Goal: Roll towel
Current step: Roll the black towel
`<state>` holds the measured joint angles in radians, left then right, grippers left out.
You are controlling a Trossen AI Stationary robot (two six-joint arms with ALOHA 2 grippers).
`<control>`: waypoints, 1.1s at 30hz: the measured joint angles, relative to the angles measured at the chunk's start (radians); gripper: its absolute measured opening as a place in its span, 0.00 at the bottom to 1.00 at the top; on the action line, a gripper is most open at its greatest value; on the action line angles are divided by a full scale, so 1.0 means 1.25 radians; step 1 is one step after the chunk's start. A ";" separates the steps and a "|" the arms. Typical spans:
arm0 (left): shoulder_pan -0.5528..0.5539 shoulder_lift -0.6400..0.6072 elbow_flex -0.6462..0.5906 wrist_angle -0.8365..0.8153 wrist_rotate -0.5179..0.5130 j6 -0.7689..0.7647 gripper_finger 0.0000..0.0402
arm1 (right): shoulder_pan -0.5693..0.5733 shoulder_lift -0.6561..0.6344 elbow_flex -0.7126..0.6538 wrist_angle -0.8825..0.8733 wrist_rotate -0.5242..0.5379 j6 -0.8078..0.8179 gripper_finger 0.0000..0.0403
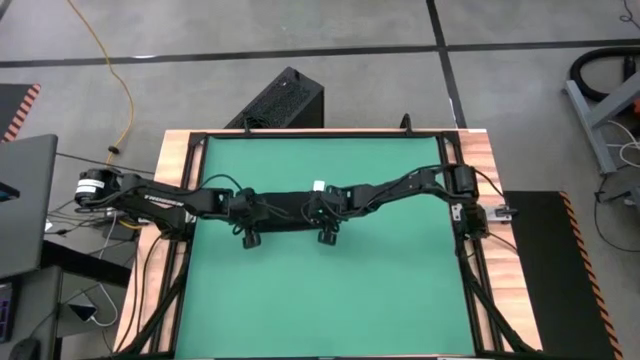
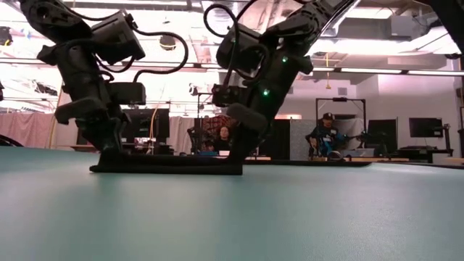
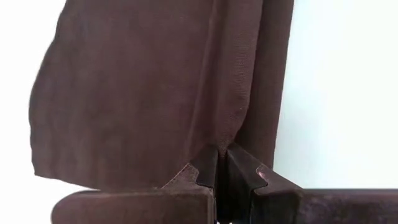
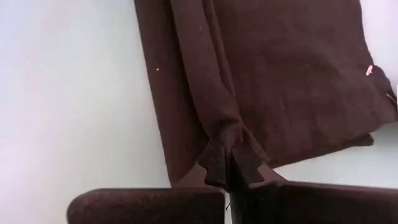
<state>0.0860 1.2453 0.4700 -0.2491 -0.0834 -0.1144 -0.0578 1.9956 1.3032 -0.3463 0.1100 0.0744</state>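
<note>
From overhead I lose most of the towel (image 1: pixel 285 200) under both arms, its white tag (image 1: pixel 318 185) is too small to read, and each wrist camera crops the cloth's far edge.

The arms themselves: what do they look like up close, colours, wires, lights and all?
Both arms are dark, chunky, jointed links with black cables looping along them. The right arm shows small green lights. The left gripper and right gripper each end in two dark fingers with stepped, notched tips.
</note>
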 joint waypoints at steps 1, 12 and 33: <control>0.000 0.000 -0.001 0.000 0.000 0.003 0.00 | -0.003 0.001 0.000 -0.001 -0.004 0.002 0.02; -0.009 -0.001 0.007 -0.053 -0.108 0.055 0.09 | -0.002 0.002 -0.003 -0.001 -0.005 0.003 0.02; -0.181 -0.257 -0.038 0.020 -0.312 0.079 0.05 | -0.001 0.003 -0.009 0.008 -0.005 -0.001 0.02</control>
<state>-0.1404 0.9244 0.4231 -0.2238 -0.4734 -0.0161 -0.0589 1.9995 1.2919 -0.3365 0.1040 0.0734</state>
